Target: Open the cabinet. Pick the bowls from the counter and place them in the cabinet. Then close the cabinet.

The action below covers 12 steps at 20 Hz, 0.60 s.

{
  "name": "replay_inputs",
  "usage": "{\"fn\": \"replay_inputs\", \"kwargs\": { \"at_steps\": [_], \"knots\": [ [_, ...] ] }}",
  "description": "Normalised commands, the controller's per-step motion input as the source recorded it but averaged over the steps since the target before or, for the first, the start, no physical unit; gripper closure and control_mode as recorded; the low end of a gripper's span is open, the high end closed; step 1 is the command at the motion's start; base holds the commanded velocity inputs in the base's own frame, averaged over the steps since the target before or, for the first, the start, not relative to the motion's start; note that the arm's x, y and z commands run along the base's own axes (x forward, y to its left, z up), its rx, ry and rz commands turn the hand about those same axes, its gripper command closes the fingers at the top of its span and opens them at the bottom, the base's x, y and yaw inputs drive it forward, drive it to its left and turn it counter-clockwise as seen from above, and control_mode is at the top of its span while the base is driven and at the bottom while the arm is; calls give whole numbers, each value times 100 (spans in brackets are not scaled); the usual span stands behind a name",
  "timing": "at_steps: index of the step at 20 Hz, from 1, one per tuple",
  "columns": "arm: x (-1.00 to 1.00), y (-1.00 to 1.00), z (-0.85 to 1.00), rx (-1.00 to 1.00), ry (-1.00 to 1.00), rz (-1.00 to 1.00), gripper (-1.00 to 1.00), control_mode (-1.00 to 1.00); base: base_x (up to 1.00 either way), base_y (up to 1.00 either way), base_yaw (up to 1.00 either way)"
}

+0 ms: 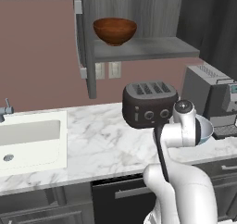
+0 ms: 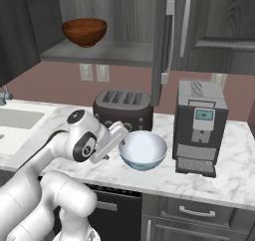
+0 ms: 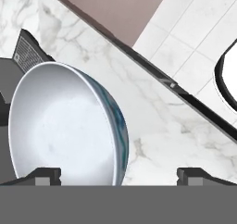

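The cabinet (image 2: 124, 21) stands open at the top of the right base view, and the wooden bowl (image 2: 84, 32) already sits on its shelf at upper left, so that half of the job looks done. The blue-and-white bowl (image 2: 143, 149) is on the counter (image 2: 234, 180) at centre frame, between the toaster (image 2: 123, 109) and the coffee machine (image 2: 200, 126). The gripper (image 3: 118, 174) comes at it side-on with jaws spread wide and holding nothing, probably to straddle the rim.

The hand view shows one fingertip over the bowl's white inside at lower left, the other outside its rim. Both base views show the sink (image 1: 28, 140) at left.
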Motion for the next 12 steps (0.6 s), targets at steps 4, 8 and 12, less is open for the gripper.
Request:
{"fn": "replay_inputs", "kwargs": {
  "at_steps": [4,8,12],
  "knots": [
    [6,-4,-19,0,0,0,-100,-100,0,0,0],
    [5,-8,-23,0,1,0,-100,-100,0,0,0],
    [1,-9,-26,0,2,-1,-100,-100,0,0,0]
  ]
}}
